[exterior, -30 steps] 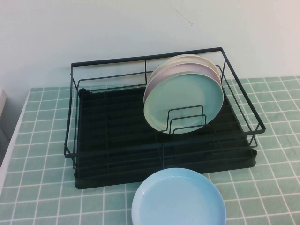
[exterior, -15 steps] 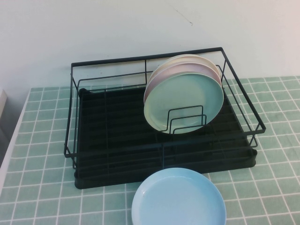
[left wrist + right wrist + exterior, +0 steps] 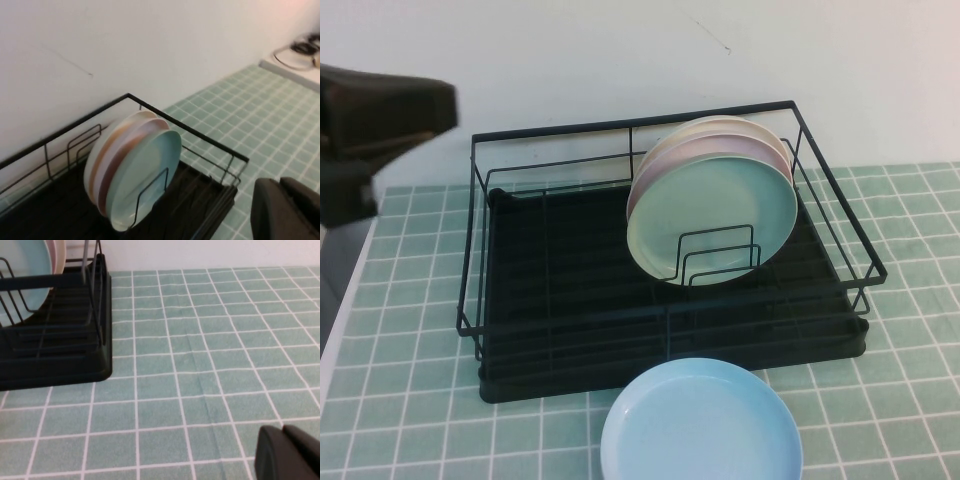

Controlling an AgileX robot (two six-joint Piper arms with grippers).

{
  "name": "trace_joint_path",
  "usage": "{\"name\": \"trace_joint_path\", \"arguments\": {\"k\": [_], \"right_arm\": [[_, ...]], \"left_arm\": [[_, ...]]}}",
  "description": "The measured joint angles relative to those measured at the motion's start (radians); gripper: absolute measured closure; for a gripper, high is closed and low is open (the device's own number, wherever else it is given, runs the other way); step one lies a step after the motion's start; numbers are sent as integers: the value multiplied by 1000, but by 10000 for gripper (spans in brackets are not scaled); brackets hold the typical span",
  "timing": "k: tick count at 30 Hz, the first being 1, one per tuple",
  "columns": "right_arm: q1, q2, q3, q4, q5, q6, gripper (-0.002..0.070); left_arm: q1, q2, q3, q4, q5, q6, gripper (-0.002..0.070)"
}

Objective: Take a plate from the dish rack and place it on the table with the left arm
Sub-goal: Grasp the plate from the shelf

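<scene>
Three plates stood on edge in your large black wire-frame dish rack (image 3: 670,260), leaning together toward its right-hand end and held by the small wire dividers. Frontmost was the round mint-green plate (image 3: 715,215) with the raised rim; a pale pink plate (image 3: 665,160) sat right behind it, and a cream plate (image 3: 720,122) behind that. All three touched one another, and the rest of the ribbed black drip tray held nothing else you could see.

Your left gripper (image 3: 375,125) hung as a blurred black mass at the far left of the high view, above the rack's left rear corner and well apart from the mint-green plate. Its fingers were closed; it held nothing visible.

Your right gripper (image 3: 290,452) sat low over the pale green tiled table (image 3: 200,365), off the rack's right side; its fingers were likewise closed.

One round sky-blue plate (image 3: 700,425) lay flat on the table, just in front of the rack.
</scene>
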Motion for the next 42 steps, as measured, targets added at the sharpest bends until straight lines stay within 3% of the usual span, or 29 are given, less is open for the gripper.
{"name": "trace_joint_path", "arguments": {"k": [3, 7, 14, 17, 29, 42], "right_arm": [[0, 0, 0, 0, 0, 0, 680], [0, 0, 0, 0, 0, 0, 680], [0, 0, 0, 0, 0, 0, 680], [0, 0, 0, 0, 0, 0, 680], [0, 0, 0, 0, 0, 0, 680], [0, 0, 0, 0, 0, 0, 680]], "left_arm": [[0, 99, -29, -37, 82, 166, 678], [0, 202, -62, -42, 89, 225, 635], [-68, 333, -98, -9, 49, 277, 340], [-135, 382, -99, 6, 0, 291, 285], [-412, 632, -109, 171, -504, 307, 261], [-466, 835, -109, 85, -804, 307, 261]]}}
